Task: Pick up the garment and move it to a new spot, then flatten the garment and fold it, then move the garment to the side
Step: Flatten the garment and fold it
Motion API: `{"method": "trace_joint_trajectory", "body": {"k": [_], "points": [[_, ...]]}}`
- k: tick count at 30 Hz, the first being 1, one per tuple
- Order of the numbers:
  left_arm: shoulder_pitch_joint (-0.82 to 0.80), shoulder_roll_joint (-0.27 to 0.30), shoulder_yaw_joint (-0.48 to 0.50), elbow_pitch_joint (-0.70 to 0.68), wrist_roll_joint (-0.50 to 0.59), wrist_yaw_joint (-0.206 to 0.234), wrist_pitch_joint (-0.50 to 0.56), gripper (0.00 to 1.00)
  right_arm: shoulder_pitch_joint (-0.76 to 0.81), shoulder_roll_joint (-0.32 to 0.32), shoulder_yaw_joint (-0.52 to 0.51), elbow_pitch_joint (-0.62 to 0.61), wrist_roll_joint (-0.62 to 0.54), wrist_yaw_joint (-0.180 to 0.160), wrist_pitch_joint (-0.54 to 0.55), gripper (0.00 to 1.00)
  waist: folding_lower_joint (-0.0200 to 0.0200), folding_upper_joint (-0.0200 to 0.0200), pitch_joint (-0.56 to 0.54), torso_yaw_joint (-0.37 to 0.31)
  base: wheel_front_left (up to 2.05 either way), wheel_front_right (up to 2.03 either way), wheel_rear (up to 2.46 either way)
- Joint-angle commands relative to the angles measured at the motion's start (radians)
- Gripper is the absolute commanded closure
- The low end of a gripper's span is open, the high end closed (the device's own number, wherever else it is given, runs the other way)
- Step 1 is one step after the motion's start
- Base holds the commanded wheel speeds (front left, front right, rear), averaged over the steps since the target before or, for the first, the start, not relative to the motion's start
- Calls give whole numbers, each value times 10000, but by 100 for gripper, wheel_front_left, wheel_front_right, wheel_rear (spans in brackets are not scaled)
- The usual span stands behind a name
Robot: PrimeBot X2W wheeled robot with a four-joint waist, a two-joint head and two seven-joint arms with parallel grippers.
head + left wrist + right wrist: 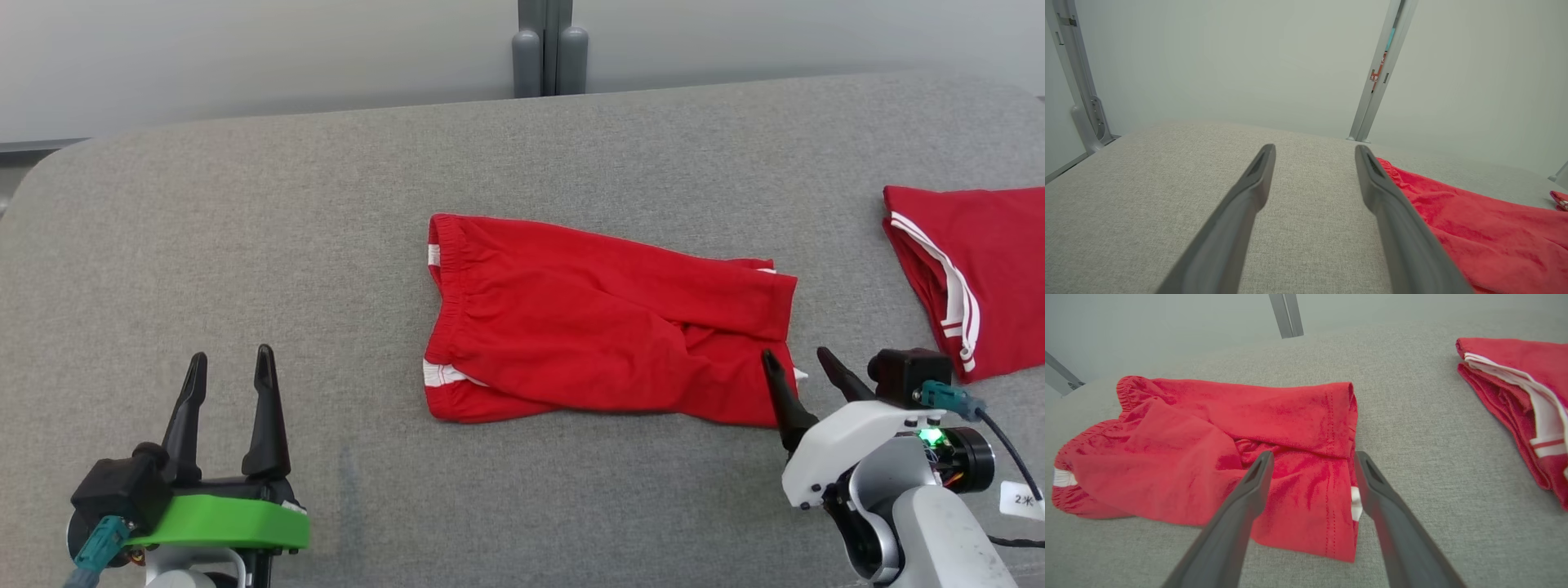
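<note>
The red shorts lie just ahead of my right end effector, spread and empty at their hem, and well right of my equally spread left end effector; pinching only 1 layer could drag them crooked.

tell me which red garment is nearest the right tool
The red shorts in the middle, hem at the tips of the right tool; the folded red garment lies apart, far right.

Looks like a lab: grey fabric-covered table, blank pale panels, metal frame post.
</note>
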Motion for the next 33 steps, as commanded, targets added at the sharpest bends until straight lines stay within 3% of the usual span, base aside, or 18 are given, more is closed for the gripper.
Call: {"method": "trace_joint_trajectory", "body": {"k": [1, 7, 13, 22, 33], "points": [[-1, -49, 74, 61, 85, -75, -26, 0, -192, 18, -182, 69, 10, -16, 493, 0, 0, 0, 59, 29, 0, 0, 0], [-261, -192, 96, 221, 176, -197, -26, 0, -386, 215, -858, 156, -163, -14, 2374, 0, 0, 0, 224, 138, 0, 0, 0], [-379, -248, 52, 274, 243, -223, -26, 0, -218, 357, -1041, 107, 114, -14, 3502, 0, 0, 0, 347, 255, 0, 0, 0], [-472, -146, -49, 243, 88, -229, -27, 0, -45, 395, -791, -119, 488, -14, 3737, 0, 0, 0, 495, 287, 0, 0, 0], [-580, -94, -152, 261, 12, -231, -27, 0, -544, 399, -813, 294, 522, -14, 3244, 0, 0, 0, 686, 321, 0, 0, 0]]}}
